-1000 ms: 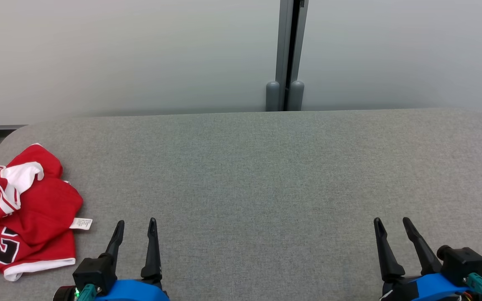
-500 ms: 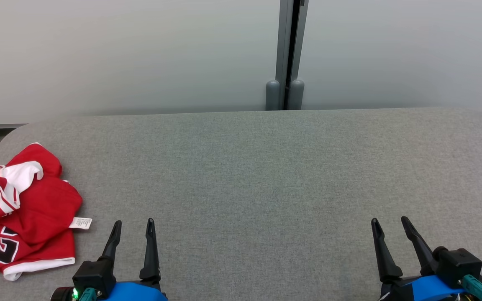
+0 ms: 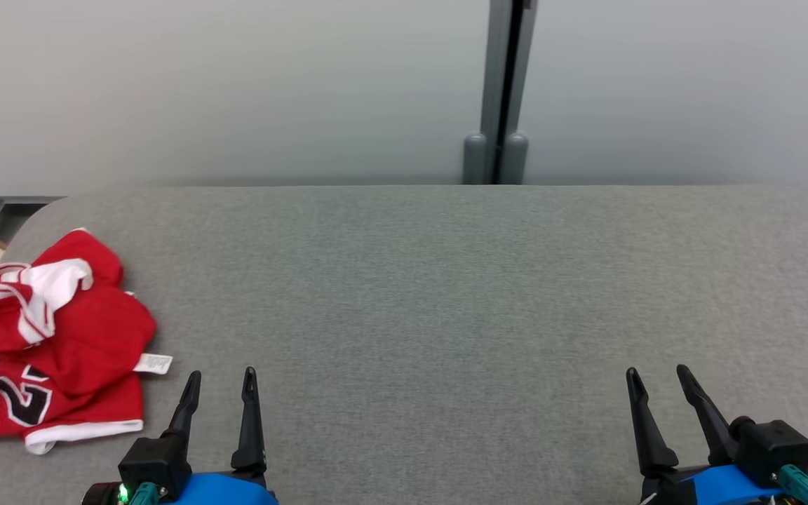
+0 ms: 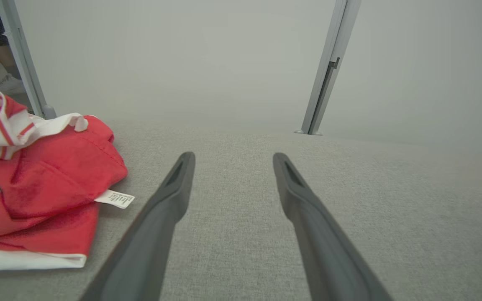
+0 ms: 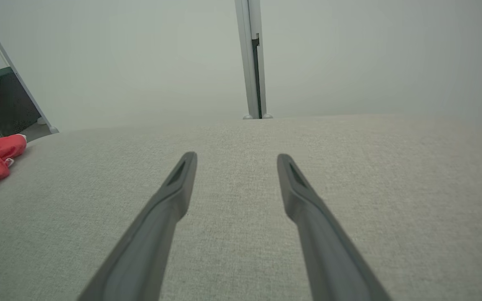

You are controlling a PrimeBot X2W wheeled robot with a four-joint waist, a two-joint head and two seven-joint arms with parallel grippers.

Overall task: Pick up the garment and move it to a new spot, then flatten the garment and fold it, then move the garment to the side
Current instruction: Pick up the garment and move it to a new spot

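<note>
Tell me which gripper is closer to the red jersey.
The left gripper: the red jersey lies crumpled just beside it at the left end of the grey surface, while the right gripper hangs far off at the other side.

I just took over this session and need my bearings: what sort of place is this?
Probably an indoor lab or office test bay, not a home: a grey fabric-covered table, plain pale panels behind it joined by a metal post, and a crumpled red jersey at its left end.

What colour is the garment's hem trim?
The hem trim is white on the red garment; left wrist view shows it best.
</note>
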